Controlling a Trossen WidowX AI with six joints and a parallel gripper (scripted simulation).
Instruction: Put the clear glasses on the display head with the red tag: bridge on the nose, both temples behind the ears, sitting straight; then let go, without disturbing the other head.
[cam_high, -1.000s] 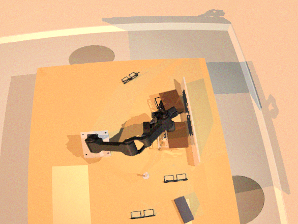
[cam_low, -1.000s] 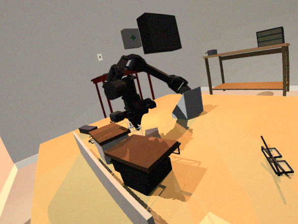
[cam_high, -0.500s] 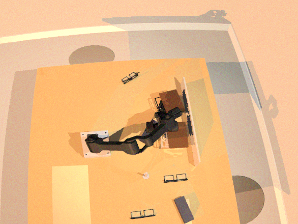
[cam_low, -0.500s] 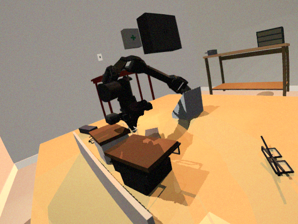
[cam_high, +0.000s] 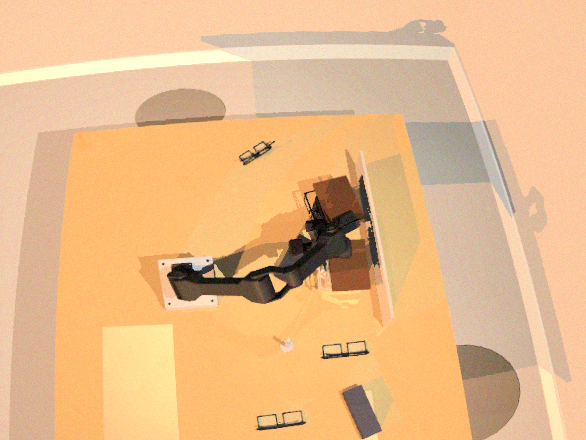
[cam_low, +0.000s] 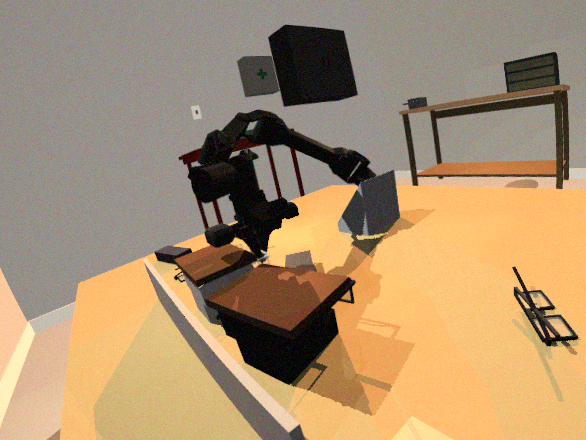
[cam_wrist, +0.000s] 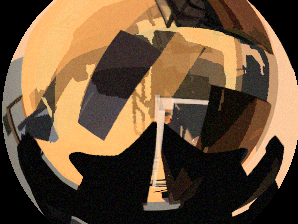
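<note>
The display head with the red tag (cam_wrist: 168, 120) has a brown top (cam_high: 351, 277) (cam_low: 215, 265) (cam_wrist: 250, 117) and stands next to the other head. My gripper (cam_low: 261, 252) (cam_wrist: 157, 125) is shut on the clear glasses (cam_wrist: 182, 101), whose pale frame rises from between the fingertips and extends toward the red-tagged head. They are at its face side; contact with nose or ears cannot be told. In the top view the arm hides the fingertips. The other head (cam_high: 336, 196) (cam_low: 280, 300) wears black-framed glasses (cam_high: 309, 202) (cam_low: 348, 292), close beside my wrist.
An upright panel (cam_high: 377, 250) (cam_low: 215, 345) stands behind both heads. A grey slab (cam_low: 299, 260) (cam_wrist: 117, 85) stands on their face side. Black-framed glasses (cam_high: 256, 152) (cam_low: 542, 315), another pair (cam_high: 345, 349), a dark block (cam_high: 362, 411) (cam_low: 172, 253) and a small white knob (cam_high: 286, 345) are on the table.
</note>
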